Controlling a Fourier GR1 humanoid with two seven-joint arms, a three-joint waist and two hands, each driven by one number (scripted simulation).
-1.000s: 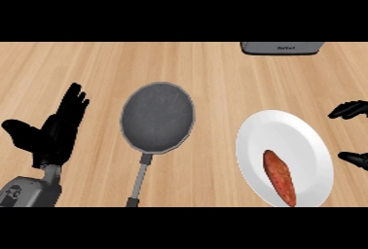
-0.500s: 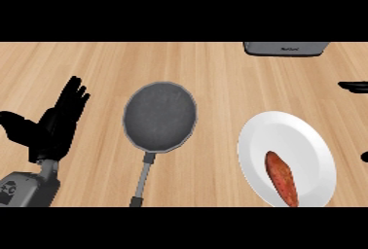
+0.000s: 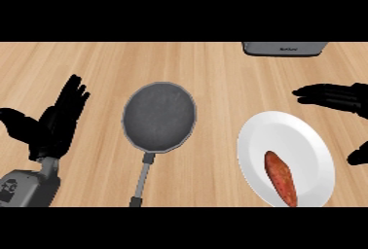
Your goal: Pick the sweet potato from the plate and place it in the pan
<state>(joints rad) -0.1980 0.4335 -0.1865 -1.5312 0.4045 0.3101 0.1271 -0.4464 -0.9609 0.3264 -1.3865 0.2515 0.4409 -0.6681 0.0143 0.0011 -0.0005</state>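
Observation:
An orange-brown sweet potato [image 3: 281, 178] lies on the lower half of a white plate [image 3: 286, 136] at the right. A dark grey pan [image 3: 159, 116] sits in the middle of the counter, its handle pointing toward me. My right hand [image 3: 335, 95] shows at the right edge, above and right of the plate, fingers spread toward the left and thumb lower down; it is open and touches nothing. My left hand [image 3: 53, 125] rests open at the left, fingers up, left of the pan.
A dark grey appliance [image 3: 283, 48] sits at the counter's far edge, upper right. Bare wooden counter [image 3: 208, 73] stretches between the pan and the plate and across the back.
My right hand has come back into view from the right edge, moving left and down toward the plate's upper rim. The left hand, pan, plate and sweet potato have not moved.

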